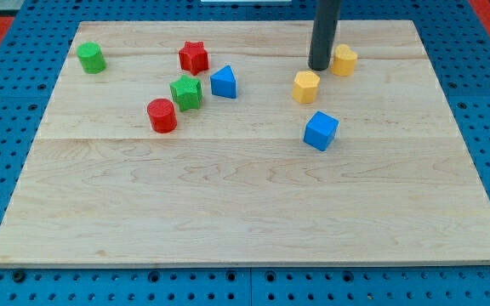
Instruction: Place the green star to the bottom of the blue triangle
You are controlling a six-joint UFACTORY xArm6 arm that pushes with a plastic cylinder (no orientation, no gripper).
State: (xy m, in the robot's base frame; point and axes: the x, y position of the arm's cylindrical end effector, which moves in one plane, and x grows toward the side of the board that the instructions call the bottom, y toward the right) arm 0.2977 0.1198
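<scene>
Far to the view's left of my tip [319, 67] sits the green star [186, 92], touching nothing of mine, just left of the blue triangle [224, 82]; the end effector is a jawless rod.

The wooden board [253, 212] carries eight blocks — green, red, blue, and seemingly yellow ones.

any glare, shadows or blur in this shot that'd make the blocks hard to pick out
Camera view: lighting is even and soft, with no strong glare on the wooden board; shadows are faint and short, tucked under each block, such as the blue cube. Focus is sharp on the green star and blue triangle. The rod is cropped at the view's top; my tip sits between the two yellow blocks.
</scene>
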